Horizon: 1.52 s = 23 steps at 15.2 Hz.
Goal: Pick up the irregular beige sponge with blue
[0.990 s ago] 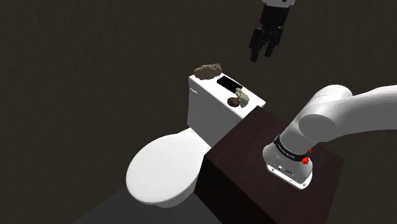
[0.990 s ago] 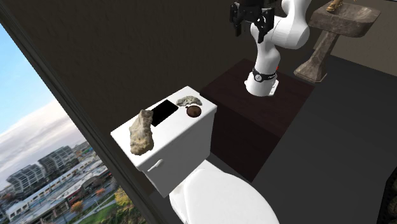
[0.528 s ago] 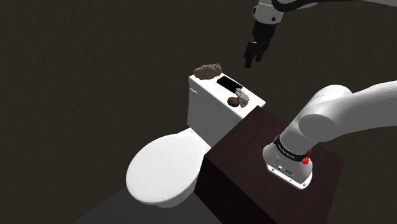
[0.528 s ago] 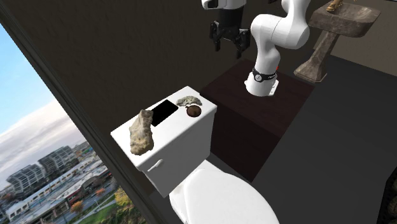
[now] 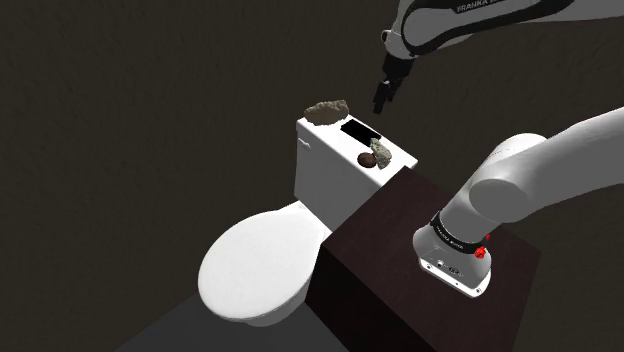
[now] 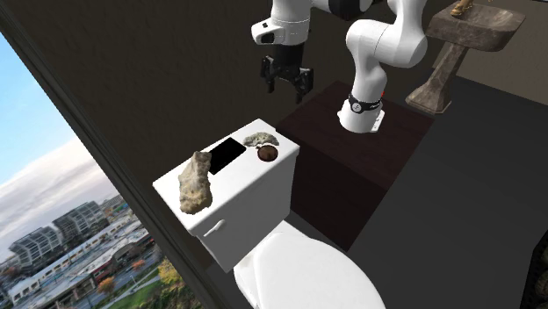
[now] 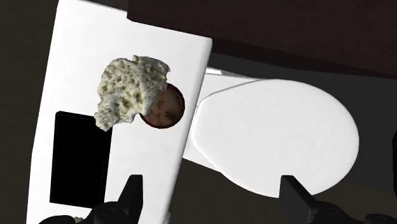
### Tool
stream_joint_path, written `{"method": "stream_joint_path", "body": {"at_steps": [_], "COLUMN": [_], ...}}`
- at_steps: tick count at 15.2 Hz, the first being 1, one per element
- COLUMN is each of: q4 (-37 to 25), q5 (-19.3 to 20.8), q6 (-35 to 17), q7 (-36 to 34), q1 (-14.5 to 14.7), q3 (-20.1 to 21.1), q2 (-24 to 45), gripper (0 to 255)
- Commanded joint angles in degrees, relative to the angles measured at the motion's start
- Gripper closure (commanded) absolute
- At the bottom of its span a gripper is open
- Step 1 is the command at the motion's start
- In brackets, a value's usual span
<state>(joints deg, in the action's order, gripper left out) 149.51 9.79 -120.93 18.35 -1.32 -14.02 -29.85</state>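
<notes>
End effector [image 6: 287, 88] open, empty; has swung from stand side toward toilet tank [image 6: 255, 197]. Beige sponge [image 7: 130, 89] touching brown disc [image 7: 167, 109]. Approach phase, descent prob. next.

The arm [image 5: 540, 170] is white, built of thick rounded links, with dark rings at the joints. In the upper right of the shoulder view one link carries grey letters [image 5: 478, 6], FRANKA. At the lower right, the round base [image 5: 455, 265] has a black band [image 5: 452, 231] with small white marks and a red button [image 5: 484, 238]. The gripper [image 6: 287, 86] is all black, with two short flat fingers [image 7: 134, 194].
</notes>
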Motion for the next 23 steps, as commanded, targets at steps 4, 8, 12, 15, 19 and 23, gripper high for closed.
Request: {"method": "stream_joint_path", "body": {"at_steps": [4, 8, 12, 15, 19, 23], "q4": [-1.7, -4.9, -9.4, -13.7, -20.7, -28.8], "q5": [1.4, -0.4, -5.6, -11.7, -19.7, -24.5], "q6": [-12.4, -21.3, -28.9, -33.4, -37.6, -40.4], "q7": [7.7, 14.8, 23.7, 31.6, 42.0, 49.9], "q1": [0.8, 2.2, 3.4, 3.2, 0.2, -4.3], "q3": [-4.2, -7.1, -9.0, -8.8, -5.3, -0.4], "q2": [10.1, 19.1, 28.6, 35.7, 44.6, 52.7], "gripper": [0, 0, 0, 0, 0, 0]}}
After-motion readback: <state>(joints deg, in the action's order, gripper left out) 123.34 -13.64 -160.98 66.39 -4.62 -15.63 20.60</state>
